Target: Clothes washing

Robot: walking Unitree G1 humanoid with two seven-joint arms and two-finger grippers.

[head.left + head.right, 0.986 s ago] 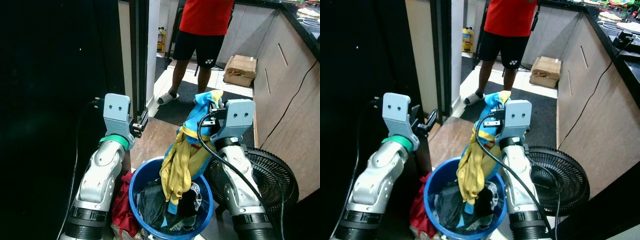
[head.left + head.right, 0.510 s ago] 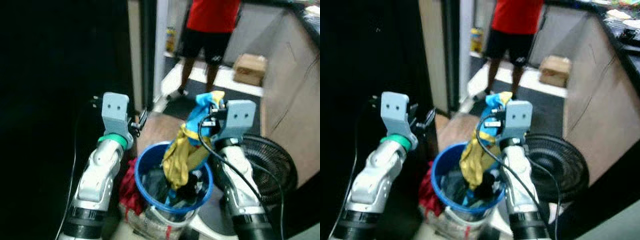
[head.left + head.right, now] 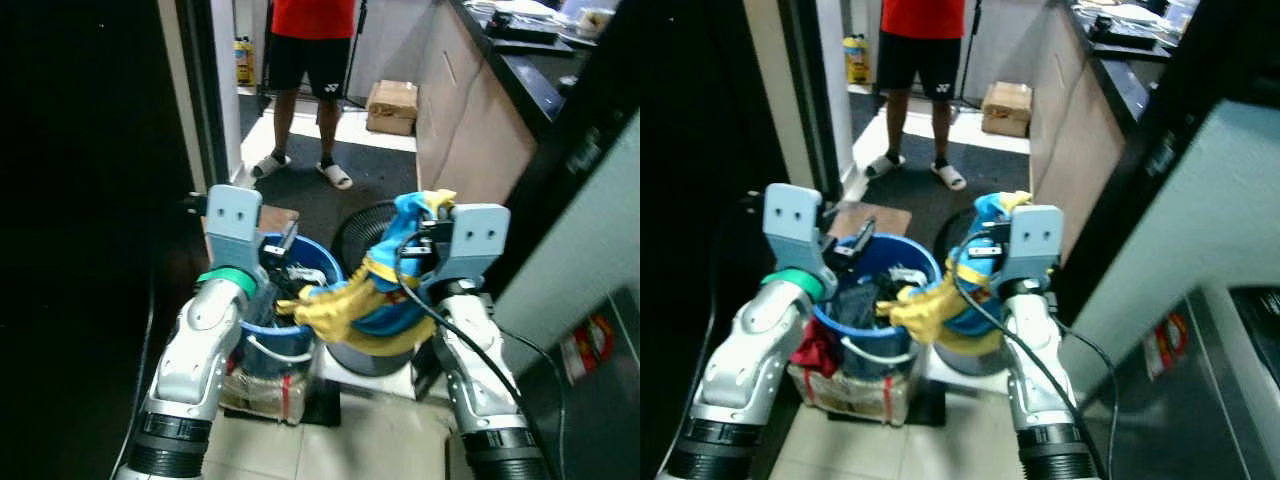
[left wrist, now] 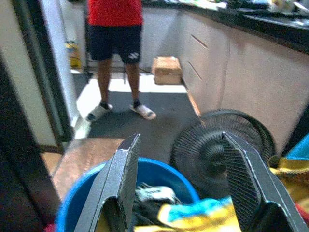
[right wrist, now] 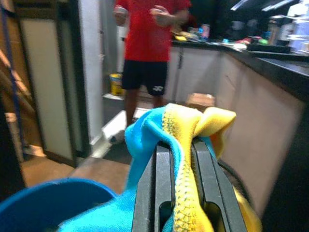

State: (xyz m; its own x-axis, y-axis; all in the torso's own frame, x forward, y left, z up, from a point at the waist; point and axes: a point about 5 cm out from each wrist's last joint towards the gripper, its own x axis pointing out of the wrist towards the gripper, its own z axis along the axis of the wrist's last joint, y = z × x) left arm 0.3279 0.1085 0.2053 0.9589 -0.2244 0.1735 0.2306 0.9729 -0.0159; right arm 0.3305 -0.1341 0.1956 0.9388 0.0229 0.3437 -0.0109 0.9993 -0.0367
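Right gripper [image 5: 182, 159] pinching a yellow-and-blue garment [image 3: 372, 300], fingers pressed together on a fold of it. The cloth bunches above the fingertips, then trails down and toward the robot's left; its long axis runs roughly sideways, and the yellow tail points at the blue laundry bucket [image 3: 305, 258]. The tail's tip hangs at the bucket rim, possibly touching it; too blurry to tell.

Left gripper [image 4: 181, 181] empty, fingers spread wide, held above the bucket's near side.

Left wrist view shows dark clothes and a white piece inside the bucket, with a black floor fan [image 4: 219, 145] just behind. Head views show the fan beside the bucket and a person [image 3: 305, 60] in red shirt and black shorts standing well beyond.
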